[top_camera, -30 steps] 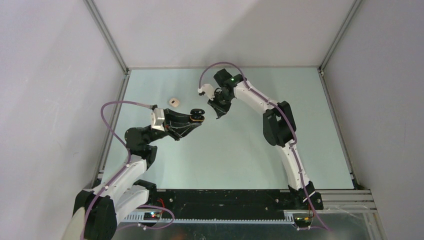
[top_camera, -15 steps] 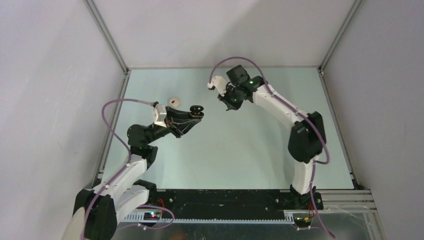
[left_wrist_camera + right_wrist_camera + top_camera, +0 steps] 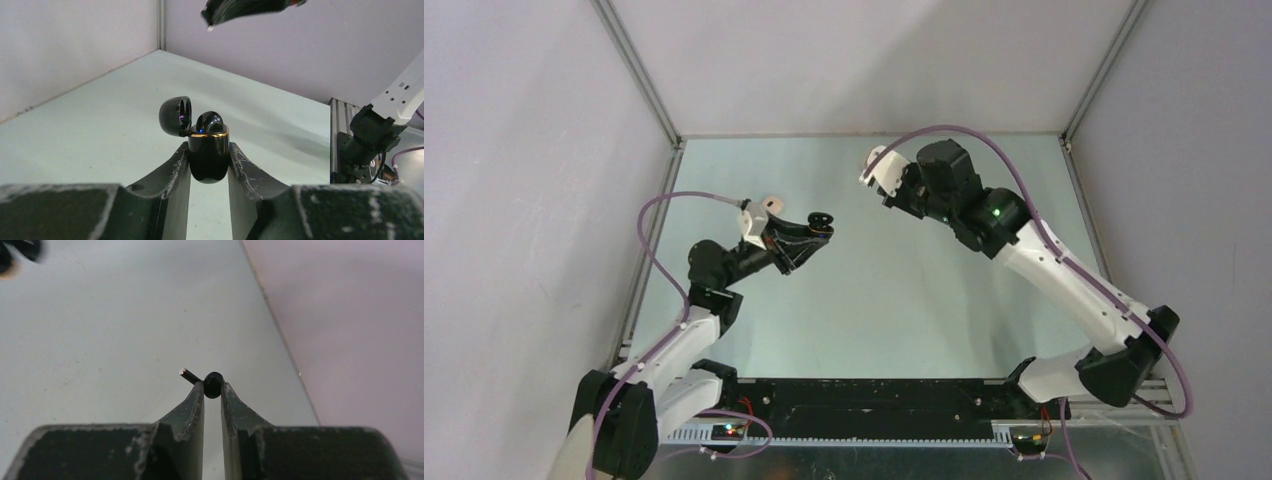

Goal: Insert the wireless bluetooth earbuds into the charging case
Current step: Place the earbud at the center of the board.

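Now | left tool (image 3: 209, 150) clamps open case (image 3: 209, 162) | right tool (image 3: 212, 387) pinches earbud (image 3: 213, 383) aloft

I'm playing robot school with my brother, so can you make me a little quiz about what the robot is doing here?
1. True or false: the black case gripped by the left hand has its lid shut.
2. What does the right hand pinch? A) a black earbud B) a white earbud C) nothing
3. Fill in: the little pebble-shaped thing lying on the table near the left arm is ____ in colour.

Key: 1 false, the lid stands open. 2 A. 3 cream-white.
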`<action>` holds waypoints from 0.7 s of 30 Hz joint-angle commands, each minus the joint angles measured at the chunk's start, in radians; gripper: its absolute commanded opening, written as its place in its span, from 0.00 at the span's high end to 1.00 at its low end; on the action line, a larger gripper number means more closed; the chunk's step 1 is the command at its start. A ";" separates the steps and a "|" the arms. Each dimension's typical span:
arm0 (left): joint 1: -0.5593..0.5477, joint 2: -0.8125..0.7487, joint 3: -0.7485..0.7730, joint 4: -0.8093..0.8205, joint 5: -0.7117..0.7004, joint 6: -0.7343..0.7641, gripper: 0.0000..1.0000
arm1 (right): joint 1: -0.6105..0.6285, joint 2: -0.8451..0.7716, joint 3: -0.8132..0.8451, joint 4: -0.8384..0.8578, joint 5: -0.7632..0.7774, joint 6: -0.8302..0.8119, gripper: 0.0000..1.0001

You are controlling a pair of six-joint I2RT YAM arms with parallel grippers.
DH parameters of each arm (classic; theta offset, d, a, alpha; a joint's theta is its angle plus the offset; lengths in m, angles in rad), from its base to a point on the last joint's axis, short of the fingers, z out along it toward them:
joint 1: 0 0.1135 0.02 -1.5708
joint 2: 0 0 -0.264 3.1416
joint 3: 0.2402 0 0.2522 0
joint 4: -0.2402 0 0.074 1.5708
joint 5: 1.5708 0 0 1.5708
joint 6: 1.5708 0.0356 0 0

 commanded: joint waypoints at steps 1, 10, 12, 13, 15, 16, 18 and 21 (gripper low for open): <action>-0.021 0.012 0.038 -0.041 -0.008 0.050 1.00 | 0.101 -0.062 -0.038 0.056 0.119 -0.044 0.84; -0.040 0.021 0.069 -0.125 0.006 0.053 1.00 | 0.349 -0.081 -0.122 0.166 0.348 -0.187 0.84; -0.041 0.019 0.070 -0.134 0.018 0.053 1.00 | 0.391 -0.064 -0.132 0.202 0.396 -0.224 0.84; -0.043 0.018 0.070 -0.138 0.028 0.054 1.00 | 0.414 -0.058 -0.134 0.211 0.413 -0.248 0.84; -0.045 0.016 0.070 -0.146 0.044 0.053 0.99 | 0.446 -0.040 -0.134 0.233 0.458 -0.279 0.84; -0.046 0.015 0.071 -0.148 0.050 0.052 0.99 | 0.454 -0.027 -0.134 0.247 0.483 -0.297 0.84; -0.048 0.016 0.073 -0.154 0.064 0.051 0.99 | 0.478 -0.008 -0.134 0.268 0.514 -0.317 0.84; -0.052 0.019 0.080 -0.162 0.074 0.045 0.99 | 0.505 0.017 -0.135 0.289 0.551 -0.338 0.84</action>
